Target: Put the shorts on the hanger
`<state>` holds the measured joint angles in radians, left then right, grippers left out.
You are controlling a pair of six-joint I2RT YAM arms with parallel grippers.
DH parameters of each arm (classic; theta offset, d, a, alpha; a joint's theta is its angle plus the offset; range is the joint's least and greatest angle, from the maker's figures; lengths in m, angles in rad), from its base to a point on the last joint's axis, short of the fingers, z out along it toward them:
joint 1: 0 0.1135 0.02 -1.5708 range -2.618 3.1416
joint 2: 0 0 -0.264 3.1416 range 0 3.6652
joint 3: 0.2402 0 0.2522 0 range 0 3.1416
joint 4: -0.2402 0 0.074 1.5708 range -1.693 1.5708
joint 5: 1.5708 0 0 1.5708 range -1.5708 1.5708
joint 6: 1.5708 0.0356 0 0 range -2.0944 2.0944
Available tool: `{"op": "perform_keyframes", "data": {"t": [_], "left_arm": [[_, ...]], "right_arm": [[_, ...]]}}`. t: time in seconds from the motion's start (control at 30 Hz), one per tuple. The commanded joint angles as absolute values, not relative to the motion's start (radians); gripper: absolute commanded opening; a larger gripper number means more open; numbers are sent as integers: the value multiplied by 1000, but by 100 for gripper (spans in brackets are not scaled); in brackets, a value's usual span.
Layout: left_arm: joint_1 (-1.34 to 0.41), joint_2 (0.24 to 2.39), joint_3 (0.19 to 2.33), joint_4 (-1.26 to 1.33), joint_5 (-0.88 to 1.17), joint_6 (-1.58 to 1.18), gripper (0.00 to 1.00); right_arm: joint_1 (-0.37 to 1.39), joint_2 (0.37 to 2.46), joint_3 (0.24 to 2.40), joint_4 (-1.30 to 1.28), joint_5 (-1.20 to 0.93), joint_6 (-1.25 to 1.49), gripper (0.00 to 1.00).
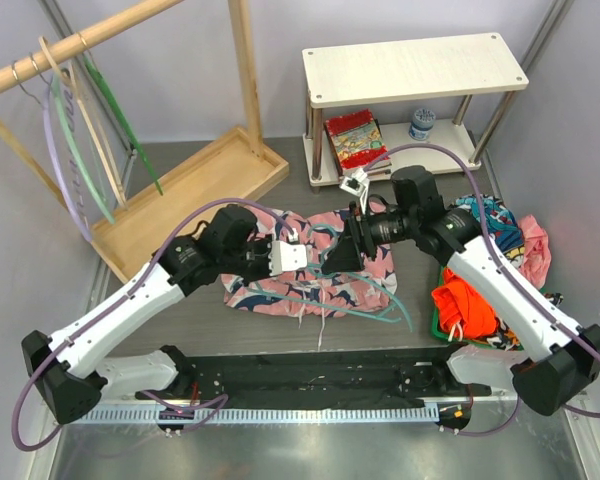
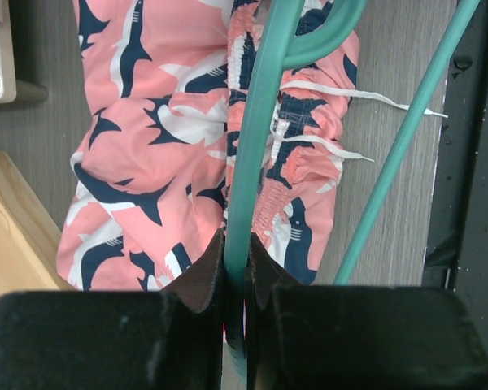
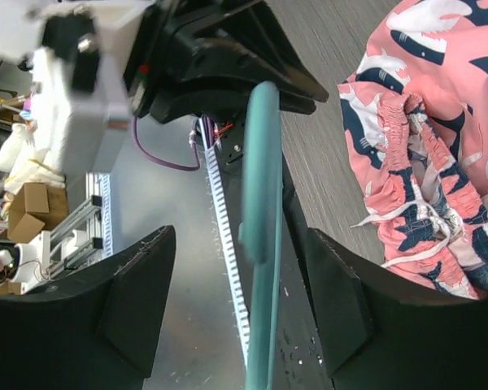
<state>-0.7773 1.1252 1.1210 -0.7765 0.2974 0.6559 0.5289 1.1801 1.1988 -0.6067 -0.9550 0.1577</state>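
Twisting of the hanger (image 2: 256,146) over the shorts (image 2: 146,146) is risked: it is clamped by the left gripper (image 2: 234,252) alone, the right gripper (image 3: 240,244) open.

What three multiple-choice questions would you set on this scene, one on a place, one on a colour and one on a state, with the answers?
1. Where do the shorts lie?
A) on the dark table between the two arms
B) in a drawer
C) on a chair

2. What colour is the hanger held by the left hand?
A) red
B) teal
C) yellow

3. How is the right hand?
A) shut on the shorts
B) shut on nothing
C) open, with its fingers on either side of the hanger's bar

Answers:
1 A: the top view shows them spread on the table.
2 B: the left wrist view shows a teal bar pinched in that hand.
3 C: the right wrist view shows a gap on each side of the bar.
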Motion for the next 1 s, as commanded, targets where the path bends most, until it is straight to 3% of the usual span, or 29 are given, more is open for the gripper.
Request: {"op": "perform_keyframes", "data": {"t": [0.0,0.17,0.27,0.3,0.37,0.43,0.47,0.5,0.57,0.8,0.9,0.97], "left_arm": [[-805,1135,1124,-683,262,634,0],[-808,1144,1126,-669,256,620,0],[-808,1143,1126,-666,255,604,0],[-808,1144,1124,-661,253,597,0],[-808,1143,1126,-661,261,581,4],[-801,1140,1132,-682,285,543,20],[-796,1138,1134,-696,304,532,41],[-790,1131,1132,-707,327,519,52],[-756,1127,1127,-744,376,502,66],[-577,1207,1178,-917,612,494,72],[-578,1247,1177,-937,588,552,68],[-578,1275,1170,-910,534,552,58]], "right_arm": [[541,1215,1224,-528,-971,153,65],[563,1244,1215,-526,-957,123,48],[566,1244,1204,-552,-950,86,29],[566,1243,1203,-564,-948,72,17],[568,1236,1201,-601,-930,20,3],[568,1223,1209,-630,-895,-50,1],[566,1215,1209,-665,-881,-83,1],[566,1195,1212,-684,-868,-107,1],[557,1169,1213,-733,-830,-197,1],[551,1074,1223,-885,-680,-529,1],[543,1091,1244,-939,-652,-603,1],[542,1107,1246,-948,-620,-620,1]]}}
